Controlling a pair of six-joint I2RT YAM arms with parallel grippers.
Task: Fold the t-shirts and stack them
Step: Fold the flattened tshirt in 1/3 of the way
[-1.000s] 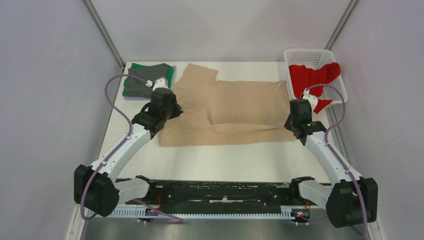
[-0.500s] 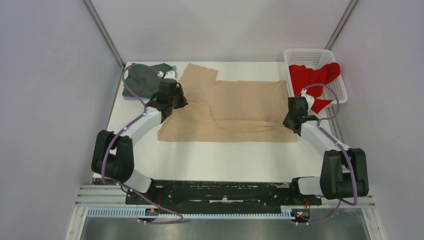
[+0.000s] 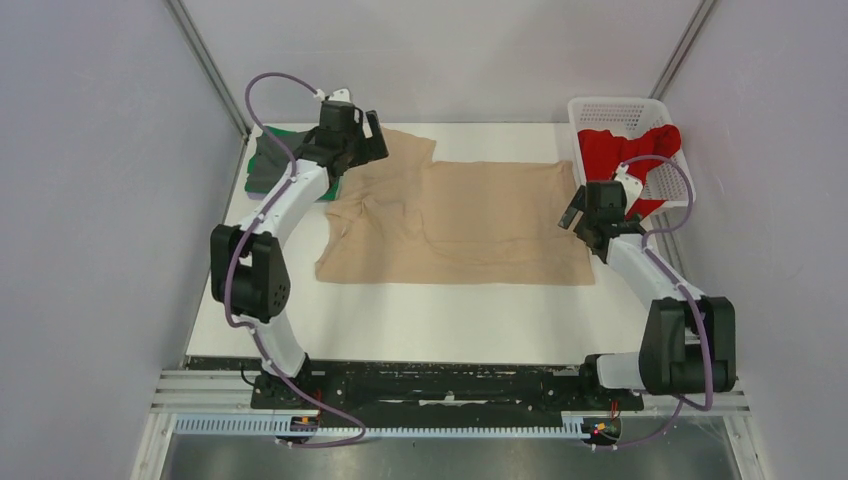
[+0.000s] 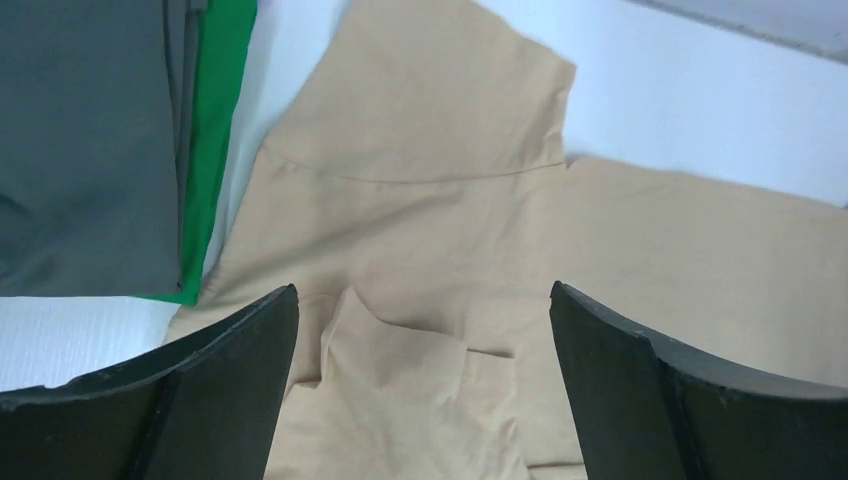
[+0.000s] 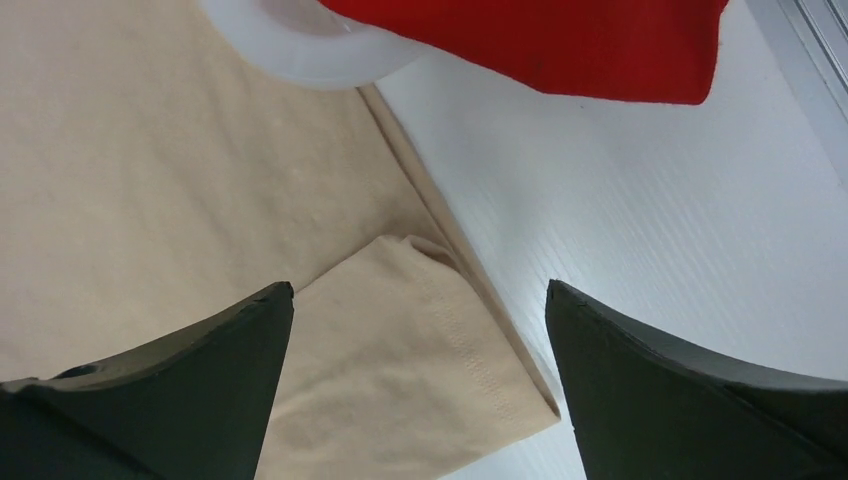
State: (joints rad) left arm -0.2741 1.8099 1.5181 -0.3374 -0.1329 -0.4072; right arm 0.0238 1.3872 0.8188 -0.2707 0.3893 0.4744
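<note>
The beige t-shirt [image 3: 470, 220] is lying spread across the far half of the white table [image 3: 430, 320], with its near part doubled over on itself so that a straight fold is running along the near edge.

The left gripper [image 4: 420, 300] is hovering above the shirt's far left part with its jaws standing wide apart and gripping nothing. Its two dark fingers [image 4: 230, 350] are framing a small rumpled flap of beige cloth, and beyond that flap a short sleeve is pointing away toward the back wall. Just to the left of the sleeve, a folded dark grey t-shirt [image 4: 80, 150] is sitting on top of a green t-shirt [image 4: 215, 150], whose bright edge is showing along the side nearest the beige cloth.

The right gripper [image 5: 420, 290] is hanging over the shirt's right edge, its jaws likewise spread and holding nothing. Between its fingers a turned-over corner of beige cloth, with a stitched hem, is resting on the layer beneath. Past that corner the shirt's edge is reaching up to the rounded corner of the white basket [image 3: 610, 105], which is standing at the table's far right. A red t-shirt [image 3: 625, 152] is lying bunched in the basket, with part of it spilling over the near rim.
</note>
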